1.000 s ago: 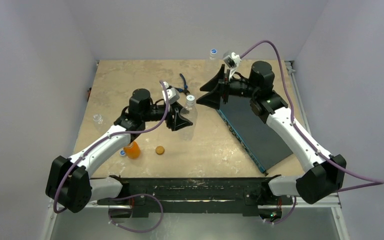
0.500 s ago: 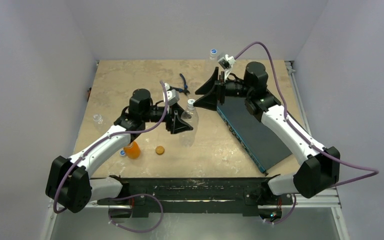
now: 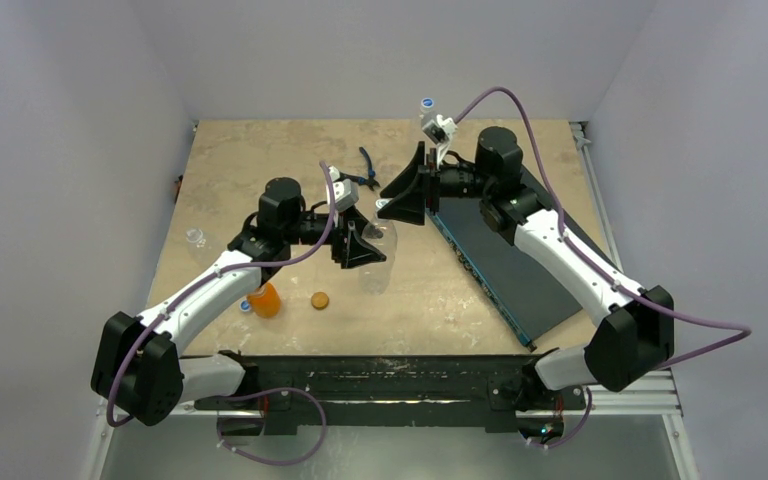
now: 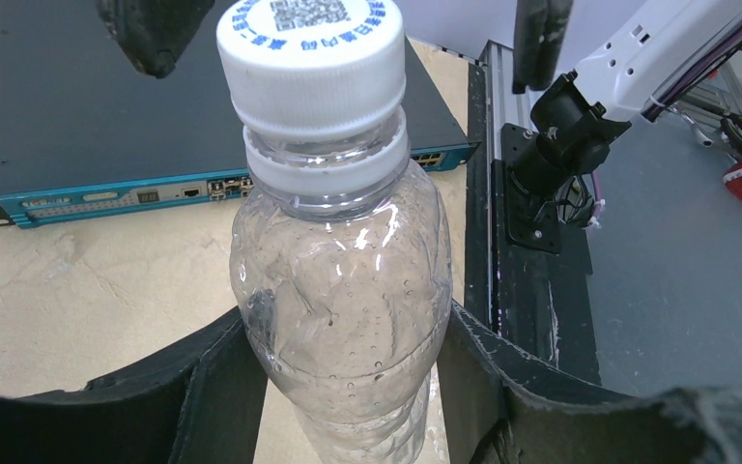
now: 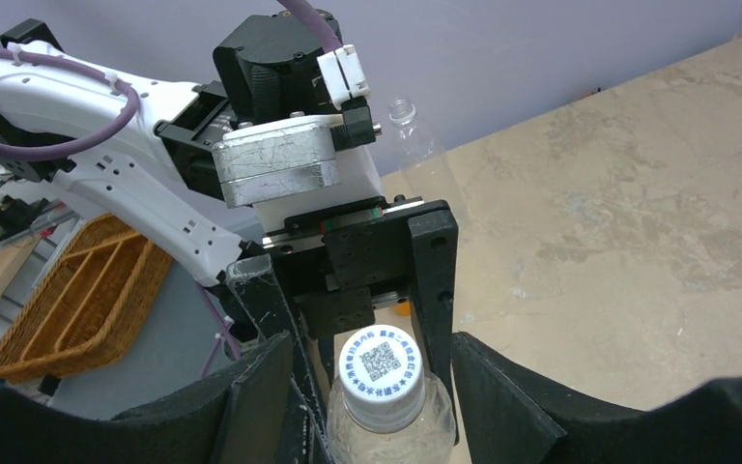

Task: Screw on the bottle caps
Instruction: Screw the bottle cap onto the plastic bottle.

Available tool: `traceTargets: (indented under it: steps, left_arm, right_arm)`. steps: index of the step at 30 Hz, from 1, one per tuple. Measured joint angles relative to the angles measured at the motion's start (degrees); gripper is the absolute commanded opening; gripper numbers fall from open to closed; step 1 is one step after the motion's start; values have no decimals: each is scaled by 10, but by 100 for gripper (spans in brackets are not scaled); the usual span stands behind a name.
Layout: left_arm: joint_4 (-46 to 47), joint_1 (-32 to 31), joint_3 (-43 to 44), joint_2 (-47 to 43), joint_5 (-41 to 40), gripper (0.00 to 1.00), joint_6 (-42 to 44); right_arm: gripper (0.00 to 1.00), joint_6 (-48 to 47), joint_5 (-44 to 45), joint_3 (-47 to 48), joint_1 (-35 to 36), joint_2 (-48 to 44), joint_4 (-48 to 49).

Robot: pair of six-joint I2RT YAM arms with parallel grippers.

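A clear bottle (image 4: pixel 343 290) stands tilted over the table with my left gripper (image 4: pixel 348 324) shut on its body, seen in the top view as the left gripper (image 3: pixel 360 245). A white cap with blue print (image 4: pixel 311 39) sits on its neck. My right gripper (image 5: pixel 372 348) straddles that cap (image 5: pixel 379 372), open, with a gap on each side of it. Its fingertips (image 4: pixel 150 34) show on either side of the cap in the left wrist view. A small orange bottle (image 3: pixel 266 299), an orange-brown cap (image 3: pixel 320 299) and a blue cap (image 3: pixel 245 305) lie near the front left.
A black network switch (image 3: pixel 505 260) lies slanted under the right arm. Blue-handled pliers (image 3: pixel 365 165) lie behind the left gripper. An uncapped clear bottle (image 3: pixel 196 238) stands at the left edge and a blue-capped one (image 3: pixel 426 105) at the back wall.
My right gripper has moved left and down to the held bottle's cap, and its jaws have narrowed. The left gripper has kept hold of the bottle in place.
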Motion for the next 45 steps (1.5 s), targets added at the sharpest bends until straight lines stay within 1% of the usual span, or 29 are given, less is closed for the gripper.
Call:
traceTargets:
  steps: [4,8,11,15,17,20,24,30,35,38,42,45]
  left_arm:
    - [0,0,0,0,0,0,0]
    - [0,0,0,0,0,0,0]
    - [0,0,0,0,0,0,0]
    - [0,0,0,0,0,0,0]
    - [0,0,0,0,0,0,0]
    - [0,0,0,0,-2,0,0]
    - [0,0,0,2,-20,0,0]
    - [19,-1,2,14,-85,0,-16]
    - [23,-17,19,30,-197,0,-21]
    - [24,-28,35,45,-270,0,-26]
    - [35,-47,51,67,-344,0,-30]
    - [42,-59,65,86,-389,0,-30]
  right_arm:
    - [59,0,0,0,4,0,0]
    - [57,0,1,0,7,1,0]
    - [53,0,2,0,9,3,0]
    - [42,0,8,0,10,5,-4]
    - [34,0,14,0,10,5,-5]
    - [25,0,21,0,10,6,-6]
    - [19,-2,45,4,14,6,-20]
    - [16,-26,142,30,30,10,-77]
    - [12,-44,267,78,53,32,-131]
    - [12,-47,353,104,71,45,-153]
    - [12,-44,470,126,96,55,-172]
    - [17,-42,546,141,113,64,-185]
